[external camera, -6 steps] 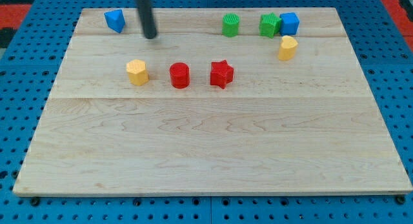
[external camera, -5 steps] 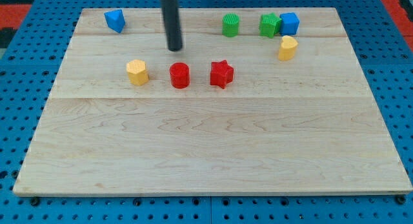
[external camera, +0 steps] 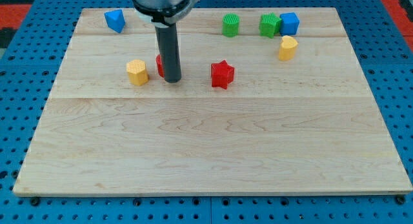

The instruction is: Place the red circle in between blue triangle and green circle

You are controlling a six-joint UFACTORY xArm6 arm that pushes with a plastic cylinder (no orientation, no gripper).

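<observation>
The red circle (external camera: 159,65) is mostly hidden behind my rod; only its left edge shows, between the yellow block (external camera: 137,72) and the red star (external camera: 222,74). My tip (external camera: 171,79) rests on the board just at the red circle's near right side, touching or almost touching it. The blue triangle (external camera: 115,20) sits at the view's top left. The green circle (external camera: 230,24) sits at the view's top, right of centre. The gap between those two holds no block.
A green block (external camera: 269,24) and a blue cube (external camera: 290,22) stand together at the view's top right, with a yellow block (external camera: 288,48) just below them. The wooden board (external camera: 213,146) lies on a blue pegboard.
My rod came down from the view's top to the red circle's near side. The red circle has shifted to the left and slightly up, closer to the yellow block.
</observation>
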